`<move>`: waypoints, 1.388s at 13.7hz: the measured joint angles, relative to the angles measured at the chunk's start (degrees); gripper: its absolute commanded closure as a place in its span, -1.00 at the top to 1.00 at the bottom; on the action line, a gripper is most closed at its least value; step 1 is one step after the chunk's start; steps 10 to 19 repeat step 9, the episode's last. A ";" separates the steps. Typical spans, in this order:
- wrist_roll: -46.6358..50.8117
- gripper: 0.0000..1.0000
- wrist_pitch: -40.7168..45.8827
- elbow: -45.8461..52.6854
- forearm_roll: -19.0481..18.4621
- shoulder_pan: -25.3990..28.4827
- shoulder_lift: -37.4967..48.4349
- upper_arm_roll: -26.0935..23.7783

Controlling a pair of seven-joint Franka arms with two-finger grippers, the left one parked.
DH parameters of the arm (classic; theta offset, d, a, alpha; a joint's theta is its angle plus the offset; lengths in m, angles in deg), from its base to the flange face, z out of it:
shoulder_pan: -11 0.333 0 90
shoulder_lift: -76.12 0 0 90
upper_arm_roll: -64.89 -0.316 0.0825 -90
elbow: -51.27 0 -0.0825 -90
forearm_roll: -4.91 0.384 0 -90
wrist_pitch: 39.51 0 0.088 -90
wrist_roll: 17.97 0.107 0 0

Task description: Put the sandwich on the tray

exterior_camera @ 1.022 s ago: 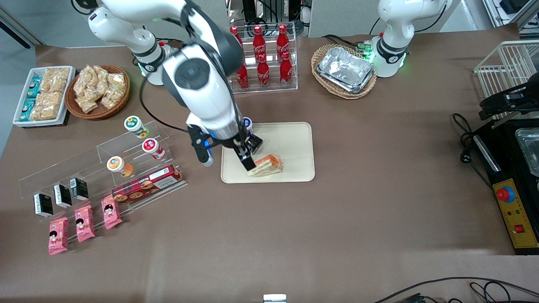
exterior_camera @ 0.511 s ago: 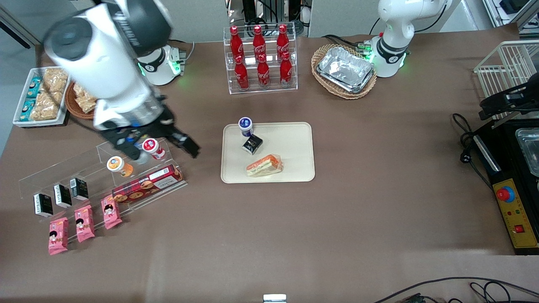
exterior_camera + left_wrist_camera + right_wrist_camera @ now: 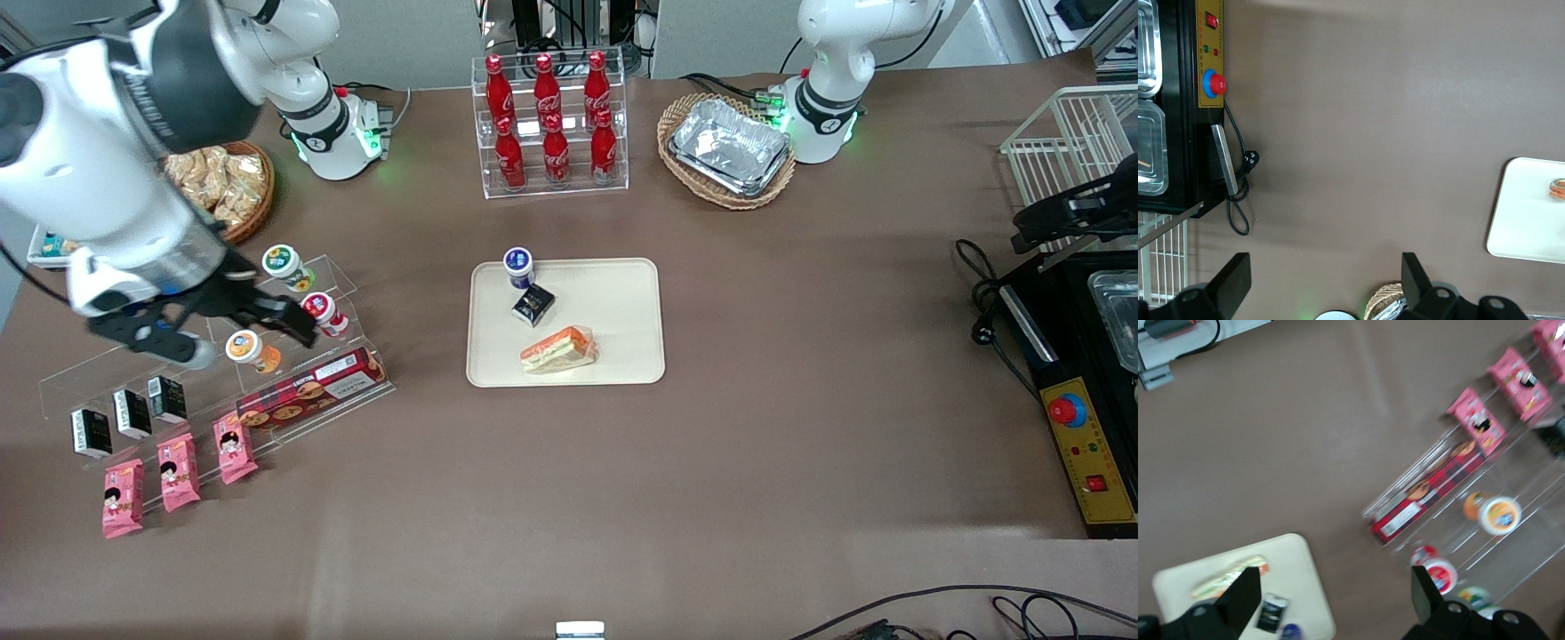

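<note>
The sandwich (image 3: 557, 349), a wrapped wedge with orange and white filling, lies on the cream-beige tray (image 3: 622, 293), on the part nearer the front camera. My gripper (image 3: 242, 338) is open and empty, well away from the tray toward the working arm's end, hovering above the acrylic display stand. The right wrist view shows the gripper (image 3: 1331, 600) with jaws spread wide, and the sandwich (image 3: 1228, 577) on the tray (image 3: 1301, 563). The left wrist view shows the tray's edge (image 3: 1525, 213) and a sliver of the sandwich (image 3: 1558, 189).
A blue-lidded cup (image 3: 518, 263) and a small black carton (image 3: 532, 305) also stand on the tray. Below the gripper are the acrylic stand (image 3: 347, 289) with lidded cups, a red cookie box (image 3: 311, 388) and pink packets (image 3: 178, 471). A cola rack (image 3: 551, 124) and a foil-tray basket (image 3: 727, 149) stand farther back.
My gripper has let go of the sandwich, which stays on the tray. The arm has swung away toward the working arm's end, over the acrylic stand.
</note>
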 measured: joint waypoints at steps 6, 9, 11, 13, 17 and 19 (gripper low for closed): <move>-31.37 1.00 -0.35 -1.26 -3.07 -11.64 0.96 1.23; -36.53 1.00 -1.01 -1.28 -4.26 -11.60 0.58 1.89; -36.53 1.00 -1.01 -1.28 -4.26 -11.60 0.58 1.89; -36.53 1.00 -1.01 -1.28 -4.26 -11.60 0.58 1.89; -36.53 1.00 -1.01 -1.28 -4.26 -11.60 0.58 1.89; -36.53 1.00 -1.01 -1.28 -4.26 -11.60 0.58 1.89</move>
